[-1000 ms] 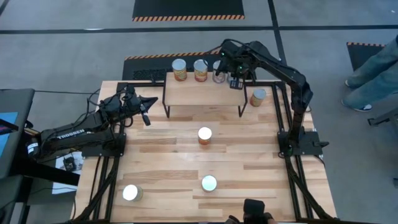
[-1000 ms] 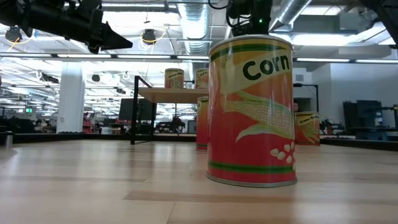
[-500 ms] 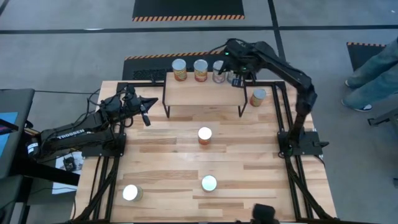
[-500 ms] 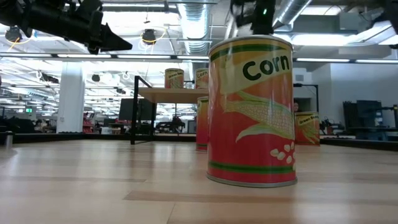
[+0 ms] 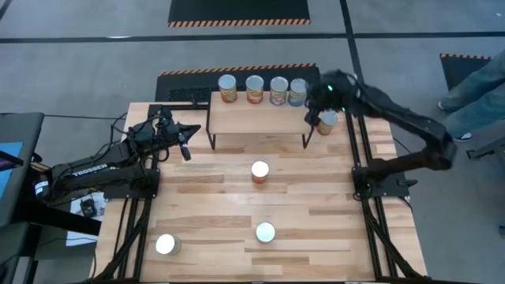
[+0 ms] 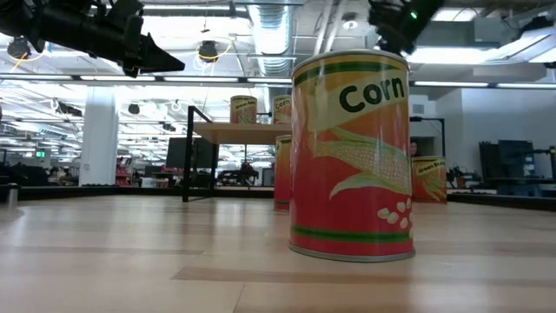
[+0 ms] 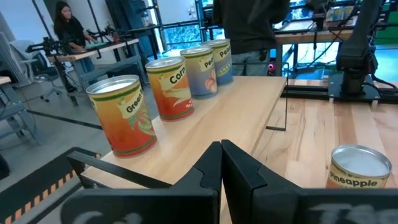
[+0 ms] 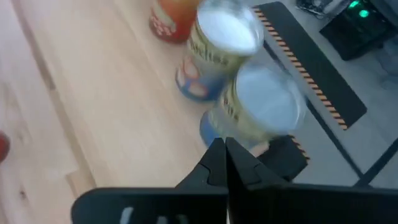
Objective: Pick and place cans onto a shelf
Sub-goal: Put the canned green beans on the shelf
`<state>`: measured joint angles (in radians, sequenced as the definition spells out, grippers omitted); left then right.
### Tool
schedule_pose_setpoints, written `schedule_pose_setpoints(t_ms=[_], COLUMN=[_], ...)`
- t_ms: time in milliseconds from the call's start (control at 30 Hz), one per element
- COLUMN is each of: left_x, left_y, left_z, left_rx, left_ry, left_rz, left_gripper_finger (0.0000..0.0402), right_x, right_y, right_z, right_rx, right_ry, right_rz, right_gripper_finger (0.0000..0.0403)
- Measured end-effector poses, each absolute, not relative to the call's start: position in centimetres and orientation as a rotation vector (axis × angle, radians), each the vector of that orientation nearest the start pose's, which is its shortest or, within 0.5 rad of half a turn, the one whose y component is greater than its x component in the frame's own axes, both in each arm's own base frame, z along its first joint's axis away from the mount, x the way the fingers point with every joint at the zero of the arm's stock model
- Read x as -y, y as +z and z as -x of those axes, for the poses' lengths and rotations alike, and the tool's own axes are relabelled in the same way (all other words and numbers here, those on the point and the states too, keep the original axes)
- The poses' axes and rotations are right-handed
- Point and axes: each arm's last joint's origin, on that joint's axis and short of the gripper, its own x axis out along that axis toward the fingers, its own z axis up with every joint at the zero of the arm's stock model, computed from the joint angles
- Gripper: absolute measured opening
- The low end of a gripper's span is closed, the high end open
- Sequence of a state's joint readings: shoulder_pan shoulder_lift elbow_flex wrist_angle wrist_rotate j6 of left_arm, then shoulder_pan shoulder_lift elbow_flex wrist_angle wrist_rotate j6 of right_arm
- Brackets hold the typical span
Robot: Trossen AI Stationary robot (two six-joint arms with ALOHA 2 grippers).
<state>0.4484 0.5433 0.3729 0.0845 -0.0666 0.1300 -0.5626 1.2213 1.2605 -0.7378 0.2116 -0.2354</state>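
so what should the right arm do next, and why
Probably open its fingers and drop onto the can standing on the table just off the shelf's right end. The right gripper is shut and empty, hovering almost over that can, and four cans already line the shelf's back edge. The left gripper waits, shut, at the shelf's left.

Four cans [image 5: 262,89] on shelf [image 5: 256,117]; apparently four elsewhere.

The high view looks straight down on the whole counter [image 5: 316,205]. The low view sits at counter height, very near a corn can [image 6: 352,155], facing the shelf [image 6: 252,131]. Both wrist views look closely along the shelf's row of cans [image 7: 180,78].
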Motion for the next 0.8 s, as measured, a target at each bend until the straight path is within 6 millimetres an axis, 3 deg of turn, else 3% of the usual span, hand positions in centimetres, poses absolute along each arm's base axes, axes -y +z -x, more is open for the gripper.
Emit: schedule_pose_setpoints(t_ms=[200,500,667,800], left_x=[-6.3,-6.2,-6.1,-6.1], left_y=[24.9,24.9,25.1,25.1], left_z=[-12.7,-12.8,-12.9,-12.9], left_rx=[-0.119,-0.116,-0.096,-0.094], left_ry=[0.508,0.463,0.402,0.402], left_rz=[-0.115,-0.117,-0.128,-0.128], left_gripper_finger=[0.0000,0.0000,0.0000,0.0000], right_x=[11.4,8.6,8.5,9.4], right_y=[31.5,29.7,26.1,24.4], right_z=[-17.7,-13.6,-11.7,-11.2], right_rx=[-0.689,-0.568,-0.609,-0.656], right_ry=[-0.685,-0.772,-0.852,-0.930], right_rz=[0.011,-0.027,-0.094,-0.162], right_gripper_finger=[0.0007,0.0010,0.0008,0.0018])
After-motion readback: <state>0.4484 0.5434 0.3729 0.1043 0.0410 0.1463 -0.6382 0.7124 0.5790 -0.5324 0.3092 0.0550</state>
